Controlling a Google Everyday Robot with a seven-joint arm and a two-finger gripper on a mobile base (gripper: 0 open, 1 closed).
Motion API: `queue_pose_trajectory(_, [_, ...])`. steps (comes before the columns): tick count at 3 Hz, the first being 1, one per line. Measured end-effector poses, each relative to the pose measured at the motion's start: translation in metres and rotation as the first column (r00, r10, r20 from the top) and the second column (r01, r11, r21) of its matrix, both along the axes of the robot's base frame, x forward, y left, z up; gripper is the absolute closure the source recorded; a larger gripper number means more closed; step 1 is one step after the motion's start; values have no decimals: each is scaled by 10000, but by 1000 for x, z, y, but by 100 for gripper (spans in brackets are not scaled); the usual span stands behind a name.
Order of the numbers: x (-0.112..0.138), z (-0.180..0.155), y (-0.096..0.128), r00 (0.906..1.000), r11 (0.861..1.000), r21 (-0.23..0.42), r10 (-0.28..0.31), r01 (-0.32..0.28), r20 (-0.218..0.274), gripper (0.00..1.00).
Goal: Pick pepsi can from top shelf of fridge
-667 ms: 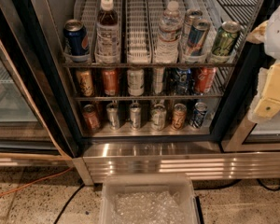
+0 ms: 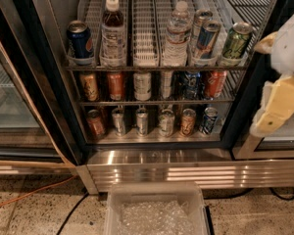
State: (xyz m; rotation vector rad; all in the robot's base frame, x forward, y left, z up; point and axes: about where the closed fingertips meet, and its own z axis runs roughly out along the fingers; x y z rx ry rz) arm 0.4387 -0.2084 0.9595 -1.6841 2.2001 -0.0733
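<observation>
- One gripper (image 2: 278, 104) shows at the right edge of our view. It sits outside the fridge (image 2: 161, 166) opening, in front of the black right frame. It is wide open.
- Its cream-yellow part slants down and to the left from a white arm section (image 2: 290, 40) just above it. That section runs off the right edge.
- Far to the left of the gripper and somewhat higher, the pepsi can (image 2: 80, 40) stands upright. It is in the leftmost lane of the top shelf (image 2: 157, 68), at the front rail.
- Between that can and the gripper, on the same shelf, we see a bottle of brown drink (image 2: 112, 31), a water bottle (image 2: 177, 33) and two slim blue-and-silver cans (image 2: 206, 37). Nearest the gripper is a green can (image 2: 236, 40).
- Below and to the left of the gripper, a clear plastic tub (image 2: 154, 210) sits on the floor in front of the fridge's ribbed steel base.
</observation>
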Motion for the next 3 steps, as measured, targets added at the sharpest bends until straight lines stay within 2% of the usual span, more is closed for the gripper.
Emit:
queue_pose_trajectory(1, [0,-54,39,9998,9942,1060,184,-175,-74,0])
queue_pose_trajectory(2, [5,-85,78,9974,9853,1551,721,-712,-5,0])
queue_pose_trajectory(3, [6,-86,80,9974,9850,1566,720,-721,60,0])
